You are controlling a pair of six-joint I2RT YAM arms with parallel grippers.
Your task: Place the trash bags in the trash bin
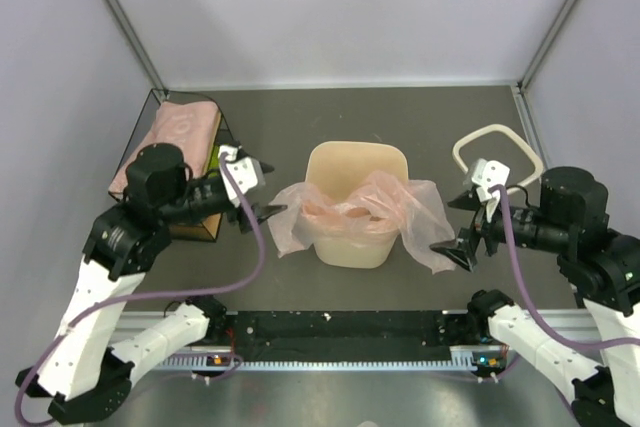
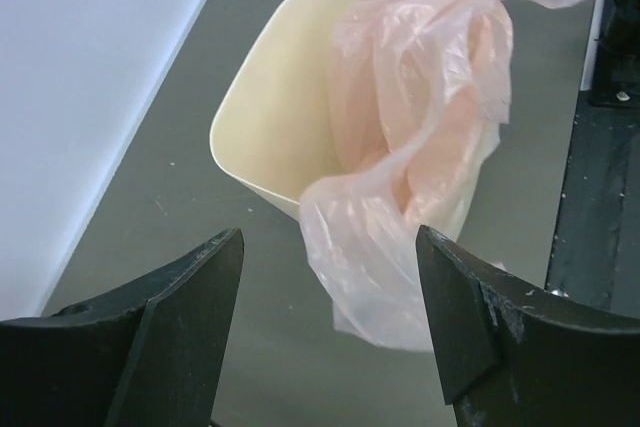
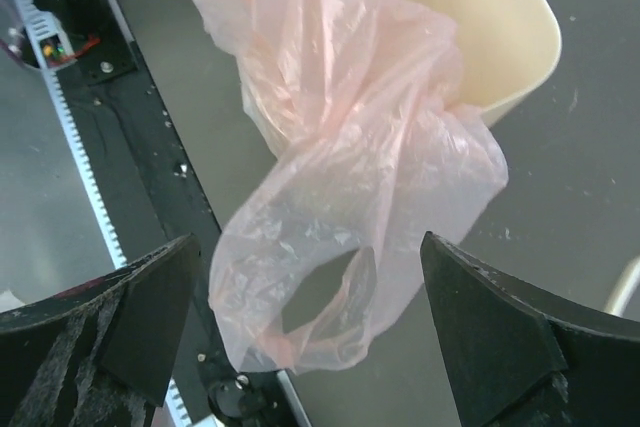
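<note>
Overhead, grey desk (image 1: pixel 300 127) carries everything. Trash bin (image 1: pixel 350 250) stands upright at centre, between the two arms. One trash bag (image 1: pixel 415 212) is spread across the bin's mouth: its middle sags inside and loose ends hang over the left and right rims onto the desk. A wire-framed box (image 1: pixel 213 152) far left holds a folded stack (image 1: pixel 175 137) of pink bags. Left jaws: released, fingers (image 2: pixel 170 327) wide apart, empty, just short of the left bag end. Right jaws: released, fingers (image 3: pixel 480 317) wide, nothing gripped; contact with right bag end unclear. White loop (image 1: pixel 495 132) lies behind right arm.
</note>
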